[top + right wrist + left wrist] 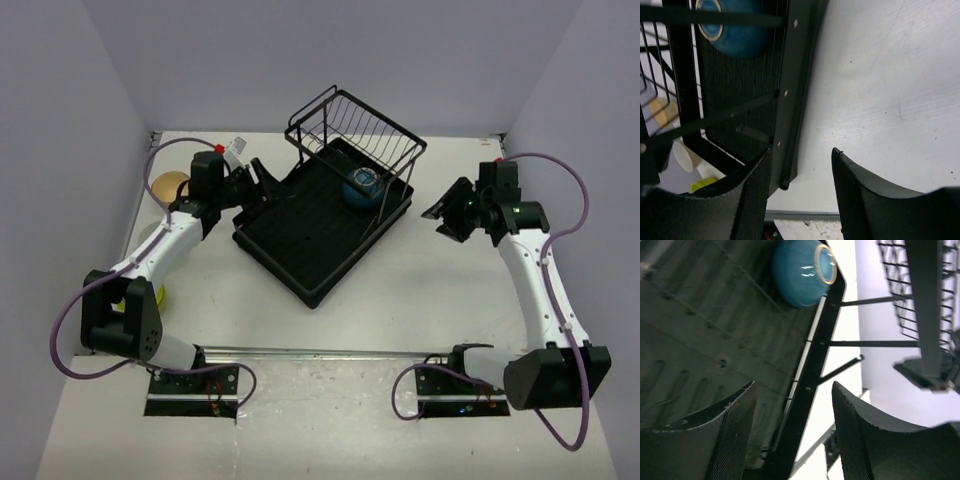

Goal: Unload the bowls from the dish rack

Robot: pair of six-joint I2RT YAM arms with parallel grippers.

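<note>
The black dish rack (300,245) lies slanted at mid-table, its wire basket (358,122) at the far end. One dark blue bowl (362,187) lies upside down in the tray under the basket; it also shows in the left wrist view (802,272) and the right wrist view (735,35). A cream bowl (168,186) sits on the table at far left. A lime bowl (152,296) shows beside the left arm. My left gripper (262,183) is open and empty over the rack's left rim (810,375). My right gripper (443,220) is open and empty, right of the rack (795,75).
Another pale bowl (150,238) is partly hidden under the left arm. Through the rack wires the right wrist view shows a cream bowl (660,112), a pale one (685,155) and a lime one (702,184). White walls close the table on three sides.
</note>
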